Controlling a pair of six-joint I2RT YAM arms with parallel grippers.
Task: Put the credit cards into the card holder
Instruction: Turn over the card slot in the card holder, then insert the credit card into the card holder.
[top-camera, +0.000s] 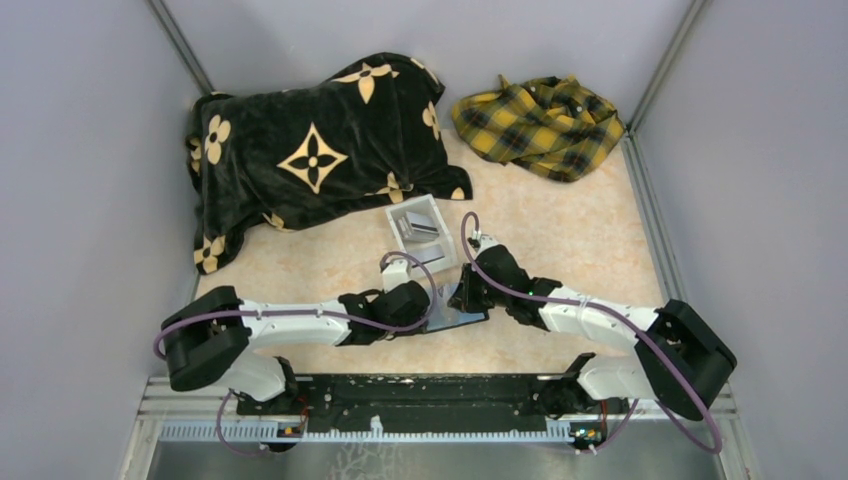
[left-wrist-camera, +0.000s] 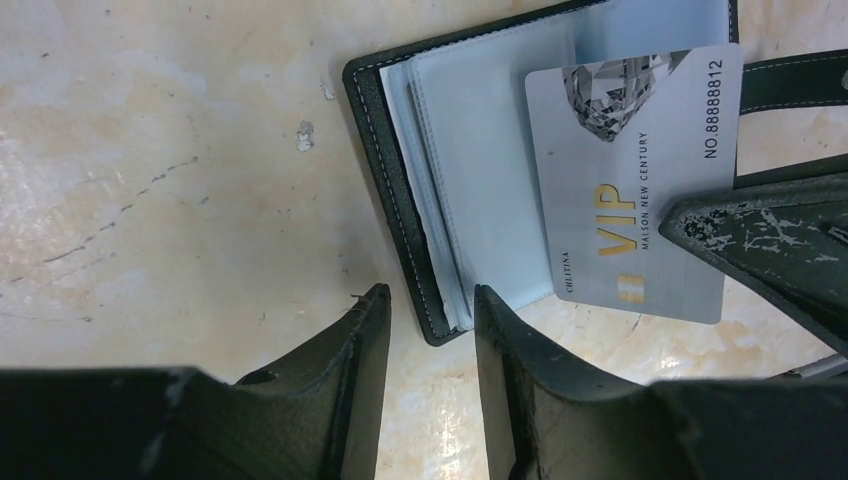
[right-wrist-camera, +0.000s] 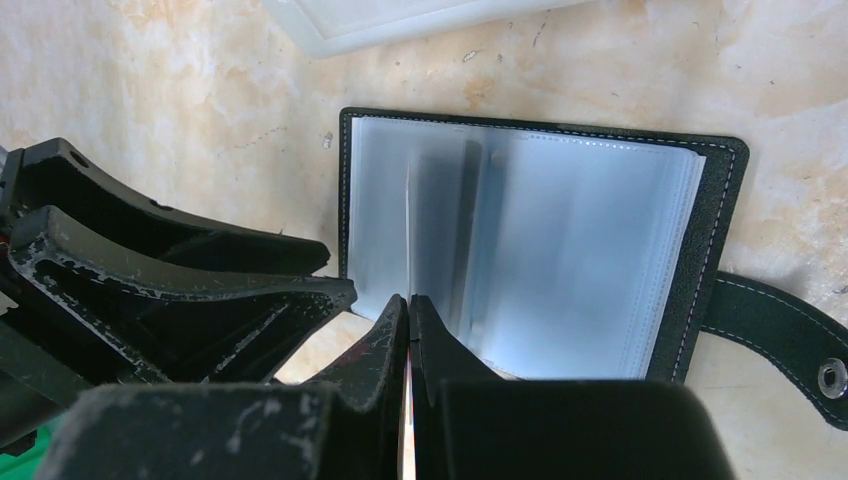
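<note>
Two robot arms meet at the middle of a marbled surface (top-camera: 560, 230). The card holder (right-wrist-camera: 560, 240) lies open and flat between them, clear sleeves facing up, its strap (right-wrist-camera: 770, 330) at 4 o'clock in the right wrist view. The right gripper (right-wrist-camera: 410, 305) has its jaws clenched on a silver credit card (left-wrist-camera: 630, 180). From that wrist the card shows edge-on, a thin line running toward 12 o'clock over the left-hand sleeves. Its long axis appears parallel to the holder's fold.

The left gripper (left-wrist-camera: 430, 300) has its jaws released, grasping nothing, with the holder's near corner just at 12 o'clock. A white box (top-camera: 415, 225) sits at 12 o'clock of the holder. Sliding the card in looks like the right arm's job.
</note>
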